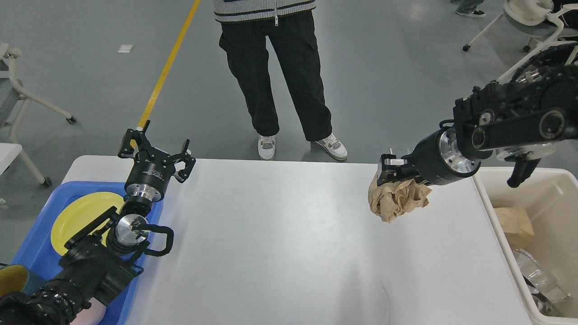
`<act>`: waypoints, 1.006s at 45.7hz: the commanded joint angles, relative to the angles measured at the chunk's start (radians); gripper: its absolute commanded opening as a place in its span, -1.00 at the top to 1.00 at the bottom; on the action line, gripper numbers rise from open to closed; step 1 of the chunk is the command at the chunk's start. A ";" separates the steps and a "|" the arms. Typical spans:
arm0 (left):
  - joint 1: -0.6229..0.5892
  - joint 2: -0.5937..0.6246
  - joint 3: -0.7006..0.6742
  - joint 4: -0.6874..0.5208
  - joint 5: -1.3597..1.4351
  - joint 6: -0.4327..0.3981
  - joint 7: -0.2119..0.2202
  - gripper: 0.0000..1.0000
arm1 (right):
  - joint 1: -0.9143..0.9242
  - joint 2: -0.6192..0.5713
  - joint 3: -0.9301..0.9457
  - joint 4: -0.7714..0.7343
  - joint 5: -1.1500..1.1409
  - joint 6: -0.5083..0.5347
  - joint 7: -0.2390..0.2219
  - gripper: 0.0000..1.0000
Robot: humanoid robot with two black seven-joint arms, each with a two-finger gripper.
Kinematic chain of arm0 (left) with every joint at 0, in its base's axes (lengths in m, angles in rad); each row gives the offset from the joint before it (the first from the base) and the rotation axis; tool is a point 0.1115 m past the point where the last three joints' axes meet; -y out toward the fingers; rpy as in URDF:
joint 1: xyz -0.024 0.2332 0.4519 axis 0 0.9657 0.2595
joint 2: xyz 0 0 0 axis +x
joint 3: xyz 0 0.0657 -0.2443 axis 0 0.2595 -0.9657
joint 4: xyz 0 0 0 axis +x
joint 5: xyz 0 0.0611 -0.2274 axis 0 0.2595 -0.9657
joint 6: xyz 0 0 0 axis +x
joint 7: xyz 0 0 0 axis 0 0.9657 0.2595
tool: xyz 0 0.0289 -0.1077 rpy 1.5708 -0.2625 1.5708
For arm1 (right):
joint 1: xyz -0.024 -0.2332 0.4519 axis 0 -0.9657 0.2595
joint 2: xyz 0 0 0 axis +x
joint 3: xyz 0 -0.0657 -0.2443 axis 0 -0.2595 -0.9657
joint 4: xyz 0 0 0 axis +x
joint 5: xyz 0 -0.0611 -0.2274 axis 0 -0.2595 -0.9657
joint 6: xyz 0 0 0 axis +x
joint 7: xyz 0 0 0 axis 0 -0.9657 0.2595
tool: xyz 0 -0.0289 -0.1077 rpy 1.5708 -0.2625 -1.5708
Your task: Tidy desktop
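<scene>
The right claw (387, 174) pinched a crumpled brown paper wad (397, 201), holding it above the bench (293, 243) near its far right corner, just short of the beige bin (485, 198) off the right edge. The wad looked light, soft and springy, best gripped across its bulk so loose folds would not slip free. The left claw (156, 151) hung spread and empty over the blue tray (40, 243) at the bench's far left corner, beside a yellow plate (76, 214).

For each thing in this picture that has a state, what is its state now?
left end effector: open, holds nothing
right end effector: shut on crumpled brown paper, above the desktop
yellow plate: in the blue tray
beige bin: open, with trash inside
</scene>
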 commanded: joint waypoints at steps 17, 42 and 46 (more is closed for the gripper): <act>0.000 -0.001 0.000 -0.001 0.000 0.000 0.000 -0.99 | -0.619 -0.142 -0.188 -0.668 0.007 -0.145 -0.013 1.00; 0.000 0.001 0.000 0.001 0.000 0.000 0.000 -0.99 | -1.414 -0.142 -0.142 -1.534 0.406 -0.272 -0.206 -1.00; 0.000 -0.001 0.000 0.001 0.000 0.000 0.000 -0.99 | -1.416 -0.147 -0.122 -1.539 0.409 -0.275 -0.235 -1.00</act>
